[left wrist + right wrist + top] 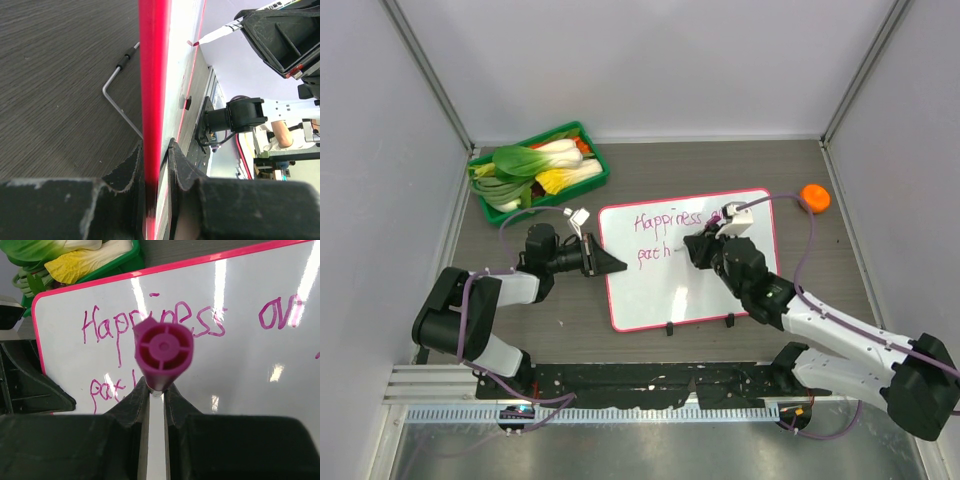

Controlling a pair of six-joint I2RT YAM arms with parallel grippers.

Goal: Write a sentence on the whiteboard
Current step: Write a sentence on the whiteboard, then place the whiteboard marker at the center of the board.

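My right claw (156,390) is clenched on a magenta marker (163,352). The blunt back end of the marker looks at my wrist camera, so its long axis runs from my fingers down toward the whiteboard (660,295). My left claw (155,160) is closed on the pink-red frame at the left edge of the board and holds it.

The board lies in the middle of the table, its long side going left to right, its two black feet on the near edge. The sentence (665,222) has a first line, "Happiness" and the start of another word, and below it a second line that begins like "path". My right claw stands just to the right of this last word. In the left wrist view the tip seems to be at the surface, but I cannot tell if it really touches.

I judge that the next stroke goes to the right along the second line, where the board is bare. The right arm is the nearer one, and only it has the pen. The green tray of vegetables (542,170) is far left, well apart.
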